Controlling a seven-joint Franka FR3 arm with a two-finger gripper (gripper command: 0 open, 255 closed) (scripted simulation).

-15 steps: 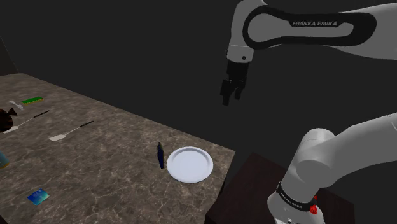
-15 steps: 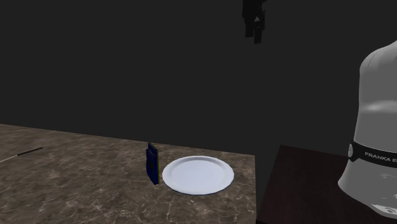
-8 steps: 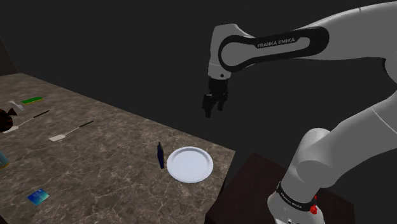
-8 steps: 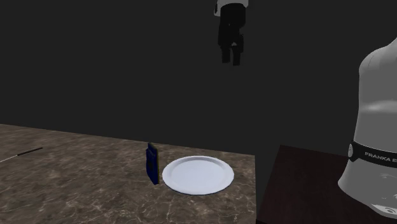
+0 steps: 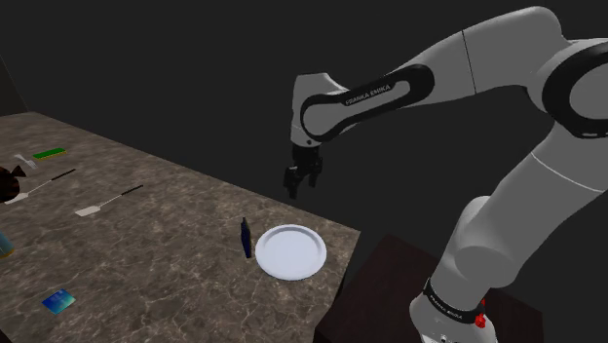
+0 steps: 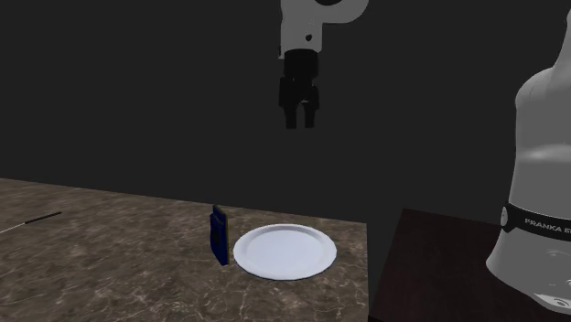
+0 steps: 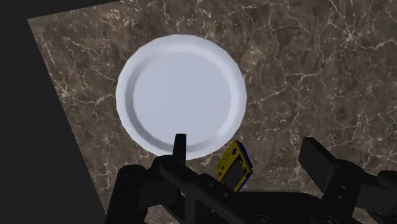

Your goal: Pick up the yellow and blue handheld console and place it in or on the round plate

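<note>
Console (image 7: 234, 167), a thin slab with a yellow face and blue edges, stands upright on its edge just beside the plate (image 7: 181, 95). I see the arm (image 5: 468, 58) arched high, its forearm sloping down toward the plate and the wrist turned straight down. My tool (image 6: 298, 119) hangs well above the plate, fingers spread, pinching nothing. That plate is round and plain white with a shallow raised rim. Under the plate, the counter (image 5: 146, 234) is dark brown, veined like marble.
</note>
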